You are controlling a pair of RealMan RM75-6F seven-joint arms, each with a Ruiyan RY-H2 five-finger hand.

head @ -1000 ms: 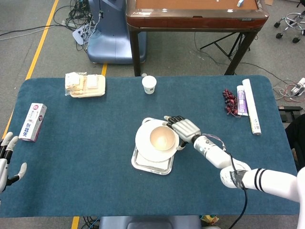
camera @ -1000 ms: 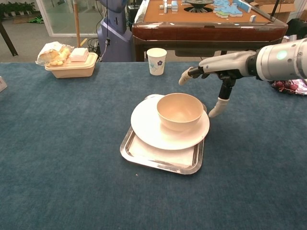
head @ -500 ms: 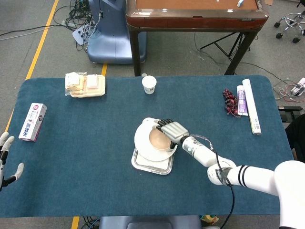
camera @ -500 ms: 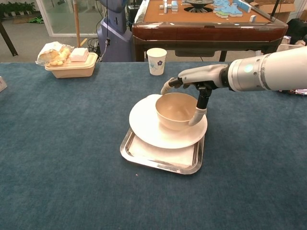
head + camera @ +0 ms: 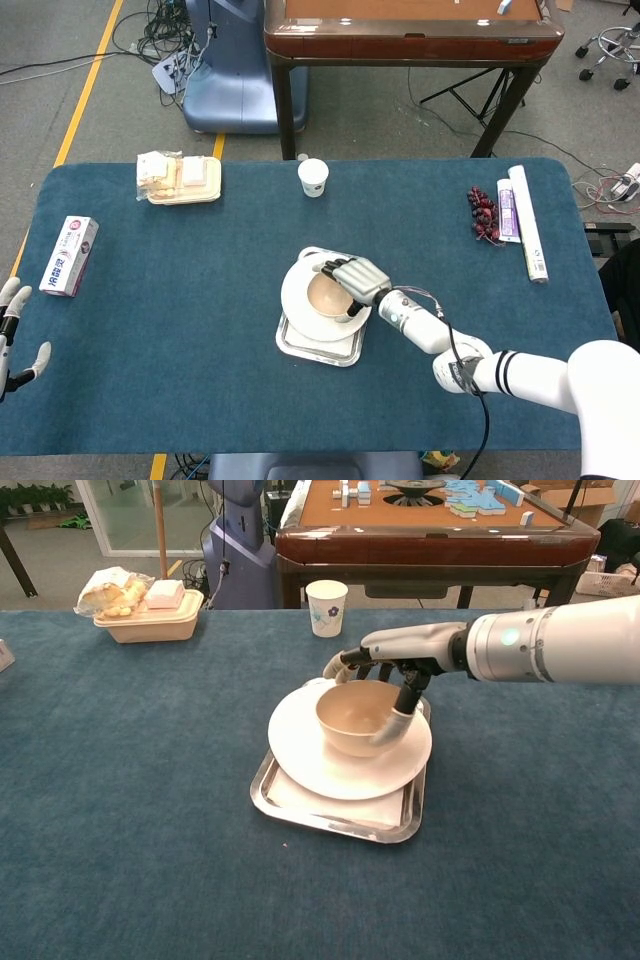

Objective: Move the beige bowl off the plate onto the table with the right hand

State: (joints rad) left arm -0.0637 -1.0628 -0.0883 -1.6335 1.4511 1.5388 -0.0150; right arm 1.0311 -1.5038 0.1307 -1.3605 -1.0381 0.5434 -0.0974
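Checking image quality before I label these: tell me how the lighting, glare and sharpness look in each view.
Head view: even, soft light; the right hand over the beige bowl is sharp, with only a faint shadow on the white plate. Chest view: equally sharp, a bright glare streak along the steel tray rim, and the hand's shadow falling inside the bowl.

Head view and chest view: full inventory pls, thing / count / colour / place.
beige bowl: 1, beige, on the plate
plate: 1, white, on the tray
tray: 1, silver, table centre
paper cup: 1, white, far edge
food container: 1, cream, far left
box: 1, white-red, left edge
grapes: 1 bunch, dark red, far right
tubes: 2, white, beside the grapes
table: 1, blue cloth
left hand: left edge, holds nothing
right hand: over the bowl, fingers at its rim
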